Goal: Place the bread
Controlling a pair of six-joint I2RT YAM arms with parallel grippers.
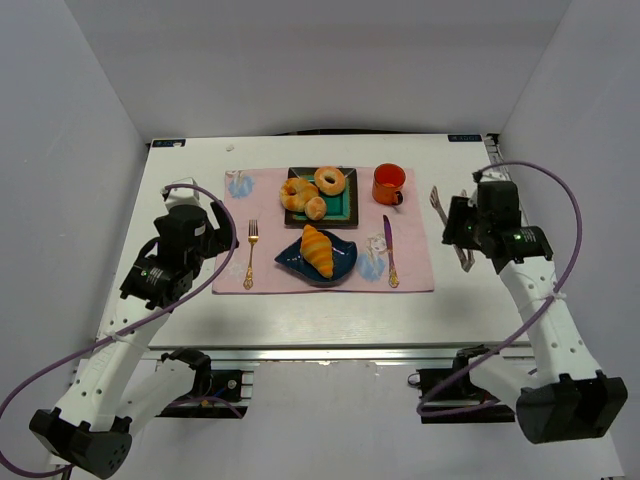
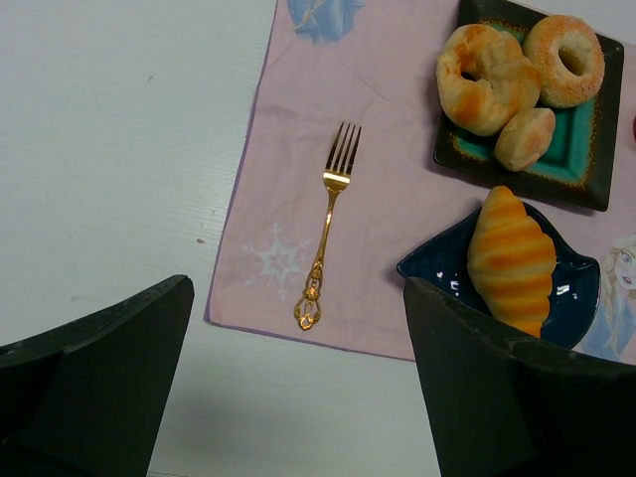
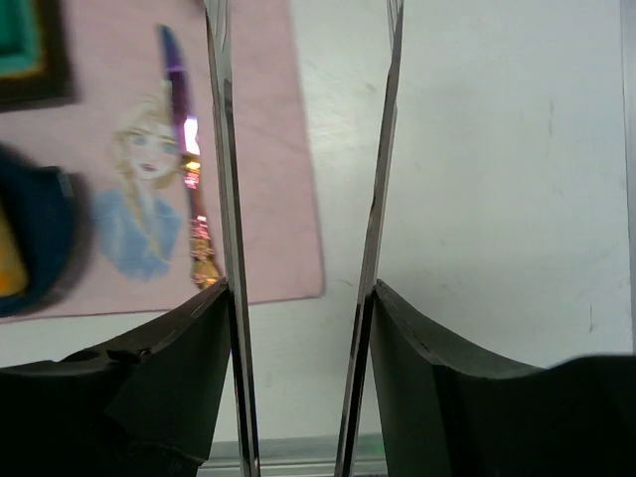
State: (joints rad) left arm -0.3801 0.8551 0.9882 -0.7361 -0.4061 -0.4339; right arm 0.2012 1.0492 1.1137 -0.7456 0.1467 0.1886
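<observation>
Bread (image 1: pixel 318 250) between fork (image 1: pixel 251 252) and knife (image 1: pixel 389 250)

Glossy bread (image 2: pixel 512 258), glazed blue plate (image 2: pixel 581 288), polished gold metal fork (image 2: pixel 327 227), matt pink cloth mat (image 2: pixel 388 238), shiny metal tongs (image 3: pixel 227 199).

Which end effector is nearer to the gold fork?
Left. The left end effector sits just left of the fork; the right end effector, holding tongs, lies right of the placemat.

On the placemat (image 1: pixel 412 232), the bread (image 1: pixel 318 250) lies on a plate (image 1: pixel 345 260). Behind it sits a tray (image 1: pixel 346 208) of pastries, with a mug (image 1: pixel 388 183) to its right. A fork (image 1: pixel 251 254) lies left of the plate, a knife (image 1: pixel 389 250) right, and tongs (image 1: pixel 440 203) beyond the mat.
</observation>
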